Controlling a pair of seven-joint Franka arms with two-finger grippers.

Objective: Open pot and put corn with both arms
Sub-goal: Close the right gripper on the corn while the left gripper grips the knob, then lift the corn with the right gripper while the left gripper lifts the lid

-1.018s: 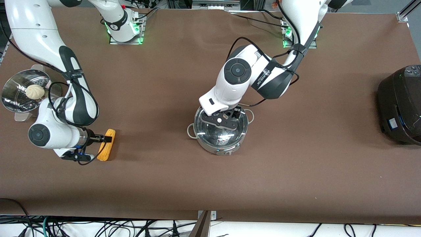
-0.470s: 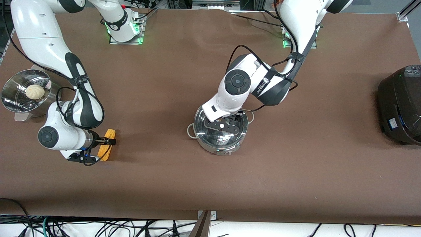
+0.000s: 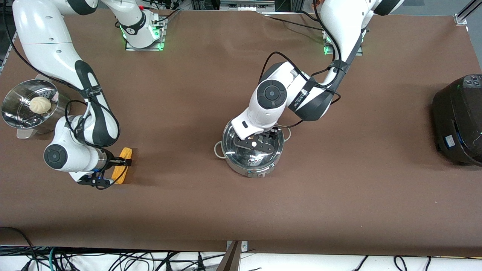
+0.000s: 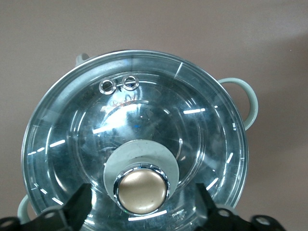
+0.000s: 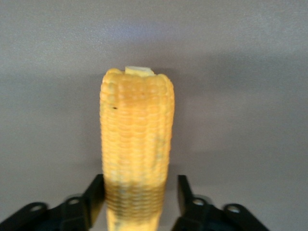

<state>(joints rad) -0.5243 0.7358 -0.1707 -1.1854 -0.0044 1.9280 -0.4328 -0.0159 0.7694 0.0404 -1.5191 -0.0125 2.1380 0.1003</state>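
The pot (image 3: 260, 172) stands mid-table with a glass lid (image 3: 246, 160) on it. In the left wrist view the lid (image 4: 144, 115) covers the pot, whose grey handle (image 4: 250, 102) shows at the side. My left gripper (image 3: 259, 142) is low over the lid, open, with one finger on each side of the gold knob (image 4: 142, 191), not touching it. The corn (image 3: 122, 171) lies on the table toward the right arm's end. My right gripper (image 3: 126, 162) is open around the corn (image 5: 137, 139). One finger (image 5: 96, 195) is against it; a gap shows at the other.
A steel steamer pot (image 3: 15, 113) with a white bun (image 3: 40, 104) stands at the right arm's end. A black cooker (image 3: 457, 120) stands at the left arm's end. Bare brown table lies between corn and pot.
A second ago my left gripper stood higher over the lid; it has come down around the knob. My right arm shifted slightly toward the corn. Both grippers are now closing.
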